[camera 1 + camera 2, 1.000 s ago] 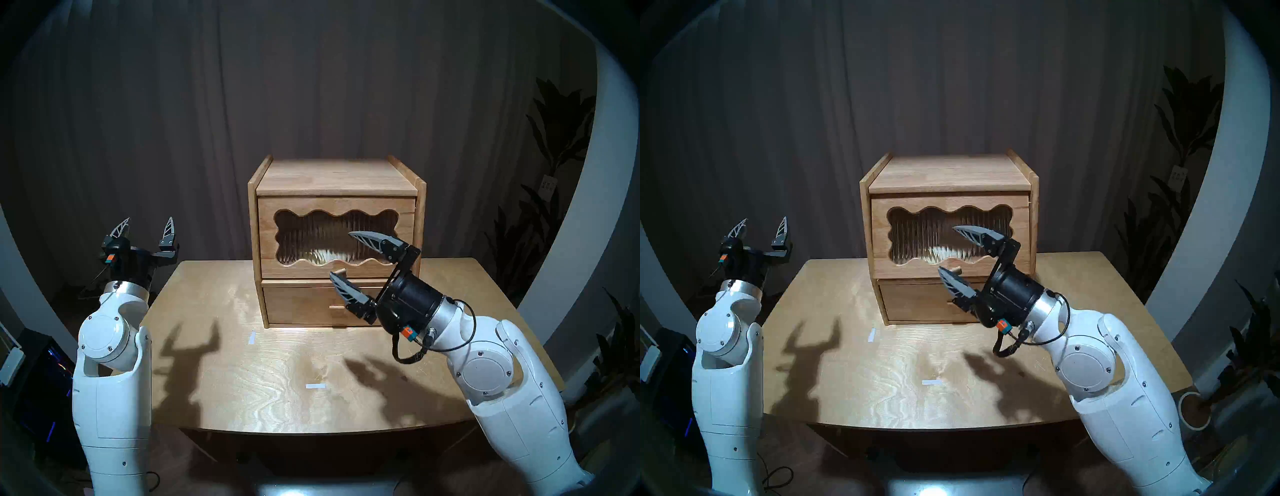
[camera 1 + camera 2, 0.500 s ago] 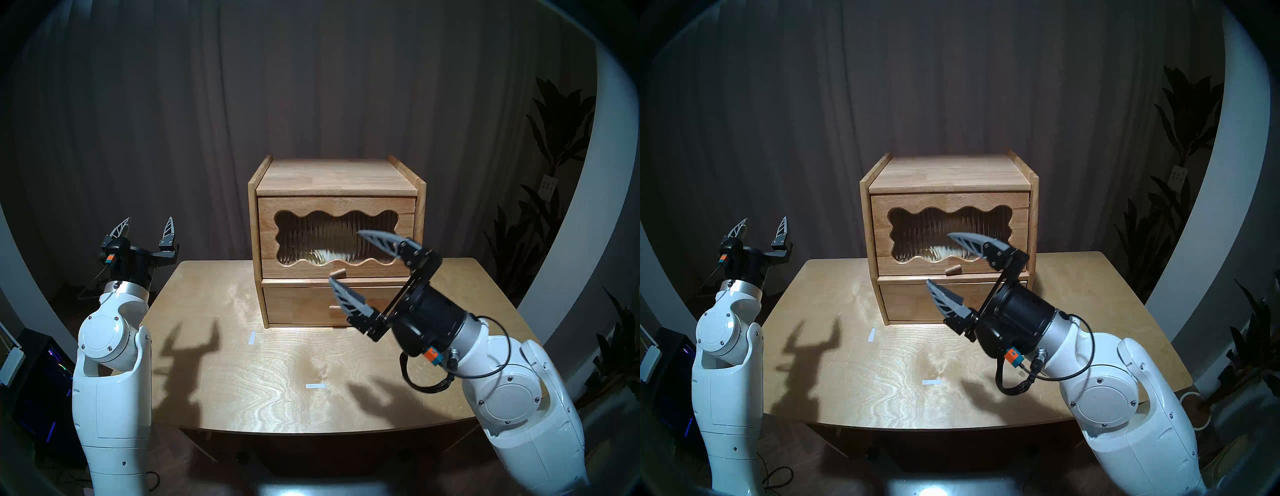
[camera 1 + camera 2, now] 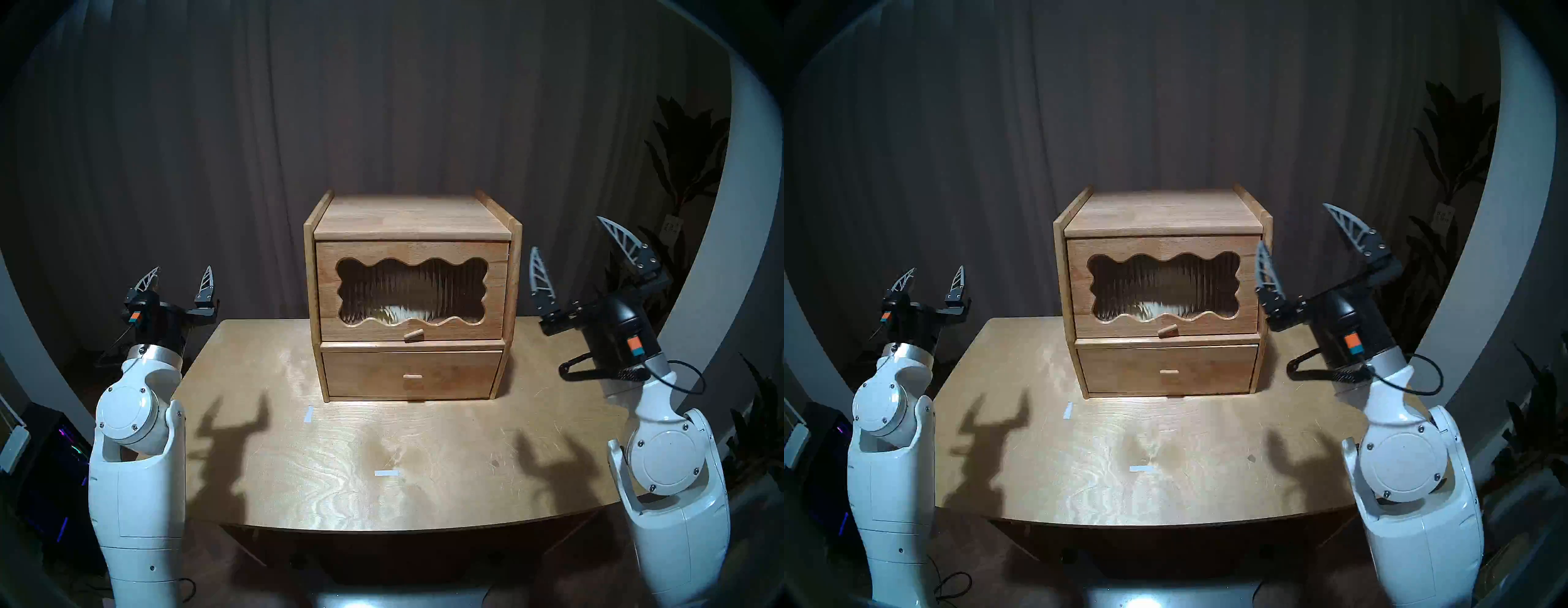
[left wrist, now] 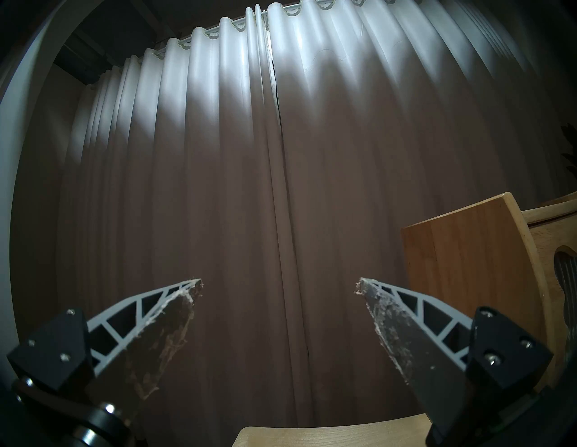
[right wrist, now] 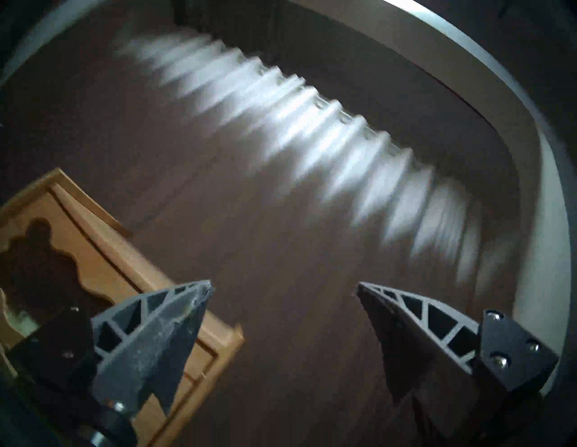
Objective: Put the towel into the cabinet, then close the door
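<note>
The light-brown wooden cabinet point(image 3: 407, 216) stands at the back middle of the table. Its door point(image 3: 409, 251), with a wavy ribbed window and a peg knob point(image 3: 413, 335), lies flush and shut above the drawer point(image 3: 365, 375). The towel point(image 3: 405, 313) shows only as a pale blur low behind the window. My left gripper point(image 3: 181, 271) is open and empty, pointing up beyond the table's left edge. My right gripper point(image 3: 568, 235) is open and empty, pointing up just right of the cabinet. The cabinet also shows at the edge of the left wrist view point(image 4: 468, 265) and the right wrist view point(image 5: 103, 237).
The wooden table point(image 3: 339, 467) bears two small white tape marks point(image 3: 308, 414) point(image 3: 387, 473). A dark curtain point(image 3: 382, 106) hangs behind. A plant point(image 3: 679, 170) stands at the right. A lit computer case point(image 3: 55, 467) sits low on the left.
My right gripper has drawn back from the front of the door, swung right and turned upward beside the cabinet. The left arm has not moved.
</note>
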`<act>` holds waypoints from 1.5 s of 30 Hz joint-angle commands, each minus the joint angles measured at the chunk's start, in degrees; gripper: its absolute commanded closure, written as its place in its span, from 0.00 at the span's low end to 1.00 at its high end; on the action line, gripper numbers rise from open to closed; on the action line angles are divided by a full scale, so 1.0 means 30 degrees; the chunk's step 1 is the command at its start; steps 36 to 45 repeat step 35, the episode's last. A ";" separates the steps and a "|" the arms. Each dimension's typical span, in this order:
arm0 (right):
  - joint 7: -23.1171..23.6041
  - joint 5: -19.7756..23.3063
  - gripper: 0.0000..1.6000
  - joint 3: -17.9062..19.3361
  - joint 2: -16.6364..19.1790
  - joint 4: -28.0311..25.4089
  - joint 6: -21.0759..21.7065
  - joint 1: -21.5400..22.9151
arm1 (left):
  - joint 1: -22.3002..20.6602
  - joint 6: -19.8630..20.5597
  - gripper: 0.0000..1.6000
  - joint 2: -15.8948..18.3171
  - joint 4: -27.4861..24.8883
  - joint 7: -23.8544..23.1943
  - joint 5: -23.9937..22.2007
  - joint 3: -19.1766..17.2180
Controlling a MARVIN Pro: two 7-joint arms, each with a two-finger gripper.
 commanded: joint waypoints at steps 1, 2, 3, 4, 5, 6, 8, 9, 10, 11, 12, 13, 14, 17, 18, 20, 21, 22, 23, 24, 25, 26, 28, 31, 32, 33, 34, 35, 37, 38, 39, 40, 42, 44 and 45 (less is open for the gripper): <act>-0.1766 0.2269 0.00 0.2823 -0.1229 0.2076 0.1559 0.1284 | -0.0325 -0.0170 0.00 -0.0003 -0.0369 0.0068 -0.0043 0.0012; -0.1804 0.2577 0.00 0.3241 -0.1164 0.2622 0.1832 0.1622 | -0.0332 -0.0177 0.00 -0.0009 -0.0377 0.0073 -0.0044 0.0013; -0.1848 0.3029 0.00 0.3402 -0.1059 0.2998 0.2242 0.1992 | -0.0341 -0.0186 0.00 -0.0018 -0.0387 0.0082 -0.0045 0.0014; -0.1659 0.3459 0.00 0.3833 -0.0974 0.3562 0.2469 0.2423 | -0.0348 -0.0196 0.00 -0.0027 -0.0396 0.0092 -0.0047 0.0015; -0.1603 0.3757 0.00 0.3840 -0.0745 0.3987 0.2696 0.2596 | -0.0353 -0.0202 0.00 -0.0033 -0.0401 0.0101 -0.0047 0.0017; -0.1538 0.4105 0.00 0.3866 -0.0500 0.4199 0.2914 0.2572 | -0.0357 -0.0209 0.00 -0.0040 -0.0406 0.0111 -0.0047 0.0019; -0.1419 0.4506 0.00 0.3696 0.0183 0.5172 0.3265 0.3072 | -0.0363 -0.0222 0.00 -0.0052 -0.0416 0.0136 -0.0046 0.0023; -0.1325 0.4848 0.00 0.3522 0.0626 0.5720 0.3444 0.3309 | -0.0366 -0.0226 0.00 -0.0059 -0.0419 0.0147 -0.0045 0.0025; -0.1308 0.4970 0.00 0.3332 0.0950 0.6134 0.3493 0.3503 | -0.0366 -0.0228 0.00 -0.0060 -0.0421 0.0155 -0.0044 0.0027; -0.1152 0.5098 0.00 0.2859 0.1524 0.6721 0.3644 0.3925 | -0.0367 -0.0228 0.00 -0.0061 -0.0420 0.0168 -0.0043 0.0030; -0.1140 0.5130 0.00 0.2555 0.1751 0.6973 0.3794 0.4157 | -0.0364 -0.0226 0.00 -0.0057 -0.0418 0.0176 -0.0042 0.0032; -0.1133 0.5203 0.00 0.2384 0.1799 0.7063 0.3796 0.4128 | -0.0362 -0.0222 0.00 -0.0053 -0.0415 0.0181 -0.0042 0.0034; -0.1124 0.5310 0.00 0.2106 0.1985 0.7393 0.3908 0.4446 | -0.0361 -0.0218 0.00 -0.0049 -0.0410 0.0187 -0.0041 0.0036; -0.1012 0.5512 0.00 0.1382 0.2297 0.7897 0.4095 0.5005 | -0.0358 -0.0215 0.00 -0.0043 -0.0407 0.0222 -0.0039 0.0045; -0.0958 0.5582 0.00 0.1106 0.2406 0.8080 0.4140 0.5166 | -0.0358 -0.0216 0.00 -0.0042 -0.0408 0.0240 -0.0038 0.0050; -0.0855 0.5726 0.00 0.0579 0.2563 0.8463 0.4186 0.5531 | -0.0360 -0.0221 0.00 -0.0044 -0.0411 0.0267 -0.0038 0.0057; -0.0815 0.5768 0.00 0.0299 0.2545 0.8816 0.4276 0.6005 | -0.0361 -0.0225 0.00 -0.0045 -0.0414 0.0282 -0.0038 0.0061; -0.0803 0.5832 0.00 0.0100 0.2678 0.8914 0.4230 0.5996 | -0.0362 -0.0228 0.00 -0.0046 -0.0416 0.0295 -0.0037 0.0065; -0.0807 0.5914 0.00 -0.0067 0.2754 0.9009 0.4243 0.6086 | -0.0363 -0.0232 0.00 -0.0047 -0.0419 0.0311 -0.0037 0.0070; -0.0817 0.5999 0.00 -0.0204 0.2768 0.9146 0.4288 0.6257 | -0.0363 -0.0237 0.00 -0.0048 -0.0422 0.0323 -0.0037 0.0074; -0.0781 0.6062 0.00 -0.0396 0.2762 0.9504 0.4343 0.6710 | -0.0364 -0.0242 0.00 -0.0049 -0.0425 0.0341 -0.0037 0.0079; -0.0802 0.6144 0.00 -0.0488 0.2798 0.9737 0.4353 0.6858 | -0.0365 -0.0246 0.00 -0.0050 -0.0427 0.0353 -0.0037 0.0083; -0.0847 0.6301 0.00 -0.0587 0.2874 1.0075 0.4312 0.7072 | -0.0365 -0.0253 0.00 -0.0050 -0.0430 0.0380 -0.0036 0.0092; -0.0909 0.6514 0.00 -0.0740 0.2954 1.0673 0.4314 0.7639 | -0.0364 -0.0263 0.00 -0.0047 -0.0433 0.0416 -0.0036 0.0105; -0.0950 0.6559 0.00 -0.0799 0.2991 1.0826 0.4256 0.7755 | -0.0364 -0.0267 0.00 -0.0046 -0.0434 0.0428 -0.0035 0.0110; -0.1014 0.6567 0.00 -0.0891 0.2975 1.1074 0.4226 0.8015 | -0.0364 -0.0271 0.00 -0.0046 -0.0436 0.0440 -0.0035 0.0114; -0.1004 0.6598 0.00 -0.1013 0.3021 1.1367 0.4168 0.8313 | -0.0363 -0.0277 0.00 -0.0045 -0.0438 0.0453 -0.0035 0.0120; -0.1028 0.6786 0.00 -0.1010 0.3075 1.1362 0.3955 0.8137 | -0.0363 -0.0281 0.00 -0.0044 -0.0439 0.0465 -0.0035 0.0124; -0.1028 0.6786 0.00 -0.1010 0.3075 1.1362 0.3955 0.8137 | -0.0363 -0.0281 0.00 -0.0044 -0.0439 0.0465 -0.0035 0.0124; -0.1028 0.6786 0.00 -0.1010 0.3075 1.1362 0.3955 0.8137 | -0.0363 -0.0281 0.00 -0.0044 -0.0439 0.0465 -0.0035 0.0124; -0.1028 0.6786 0.00 -0.1010 0.3075 1.1362 0.3955 0.8137 | -0.0363 -0.0281 0.00 -0.0044 -0.0439 0.0465 -0.0035 0.0124; -0.1028 0.6786 0.00 -0.1010 0.3075 1.1362 0.3955 0.8137 | -0.0363 -0.0281 0.00 -0.0044 -0.0439 0.0465 -0.0035 0.0124; -0.1028 0.6786 0.00 -0.1010 0.3075 1.1362 0.3955 0.8137 | -0.0363 -0.0281 0.00 -0.0044 -0.0439 0.0465 -0.0035 0.0124; -0.1028 0.6786 0.00 -0.1010 0.3075 1.1362 0.3955 0.8137 | -0.0363 -0.0281 0.00 -0.0044 -0.0439 0.0465 -0.0035 0.0124; -0.1028 0.6786 0.00 -0.1010 0.3075 1.1362 0.3955 0.8137 | -0.0363 -0.0281 0.00 -0.0044 -0.0439 0.0465 -0.0035 0.0124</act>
